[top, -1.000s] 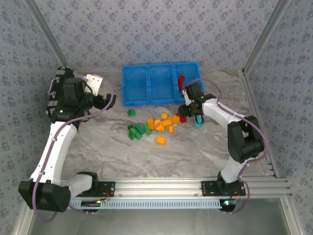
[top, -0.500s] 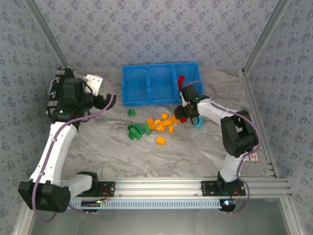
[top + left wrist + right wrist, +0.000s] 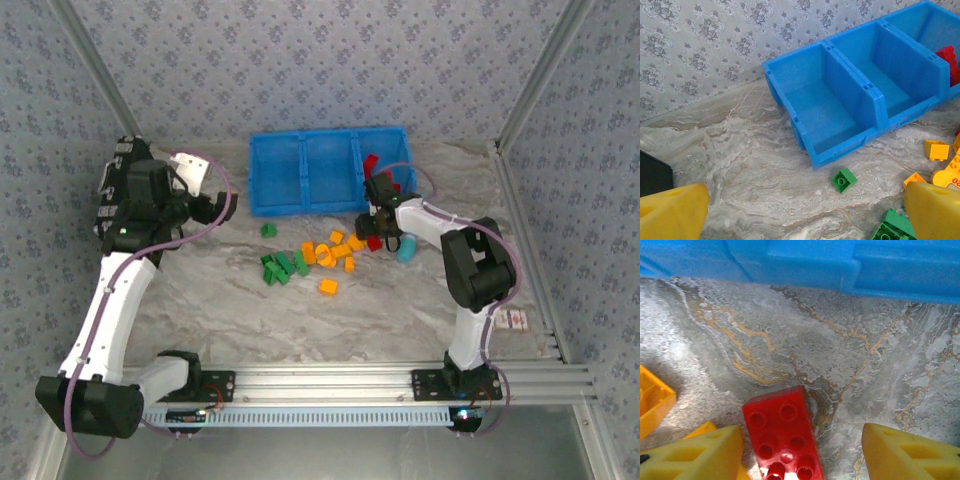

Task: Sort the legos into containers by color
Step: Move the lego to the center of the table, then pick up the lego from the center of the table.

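Right gripper (image 3: pixel 802 442): jaws released, straddling a red studded plastic brick (image 3: pixel 782 435) that lies flat, nearer the 9 o'clock finger. Blue three-compartment plastic bin (image 3: pixel 810 265) stands at its 12 o'clock. Left gripper (image 3: pixel 802 215): jaws released, empty. Loose orange-yellow bricks (image 3: pixel 335 252) and green bricks (image 3: pixel 280 268) lie at the bin's 6 o'clock.

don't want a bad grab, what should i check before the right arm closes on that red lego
1. Red lego between the right gripper fingers: ok, lying flat.
2. Right gripper open: ok.
3. Orange lego beside one finger, clear of the pinch: cannot tell.
4. Drop spot known: ok, red legos already sit in the blue bin end compartment.
5. Left gripper out of the way: ok, open, empty, near the bin's other end.
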Controlling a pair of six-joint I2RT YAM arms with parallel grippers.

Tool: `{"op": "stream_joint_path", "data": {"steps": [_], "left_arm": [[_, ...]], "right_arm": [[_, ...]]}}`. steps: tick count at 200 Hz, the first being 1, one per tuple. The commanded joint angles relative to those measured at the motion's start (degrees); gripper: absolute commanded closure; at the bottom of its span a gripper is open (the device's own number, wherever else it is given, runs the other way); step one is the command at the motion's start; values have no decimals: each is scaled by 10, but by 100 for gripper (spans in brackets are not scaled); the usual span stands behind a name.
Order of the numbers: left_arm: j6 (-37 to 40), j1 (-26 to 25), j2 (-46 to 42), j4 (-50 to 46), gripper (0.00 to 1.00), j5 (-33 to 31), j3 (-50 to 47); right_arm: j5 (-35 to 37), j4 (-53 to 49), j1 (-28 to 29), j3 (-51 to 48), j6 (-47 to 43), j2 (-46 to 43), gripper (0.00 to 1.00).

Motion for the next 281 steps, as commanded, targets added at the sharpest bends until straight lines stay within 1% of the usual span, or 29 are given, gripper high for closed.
{"op": "stream_joint_path", "data": {"steps": [1,97,129,161,191,210,246,281], "left_arm": [[2,-3,-9,0,0,4,5],[5,-4,-3,-1,0,1,6],[4,-3,-3,-2,0,0,6],[3,-4,-3,-2,0,2,6],[2,-4,-5,-2,0,4,7],[2,-3,-6,-2,0,5,7],[3,-3,-8,-4,0,4,7],[4,-3,-10,-4,0,2,7]], "right_arm": [[21,-24,2,7,3,25,34],[12,-46,4,25,-9,63,31],[26,-67,10,8,-8,45,34],[37,-77,10,-29,3,18,42],[55,-89,10,-44,9,3,42],[54,-89,9,-44,8,1,42],[52,-89,13,-13,0,17,37],[54,-104,12,11,-9,38,39]]}}
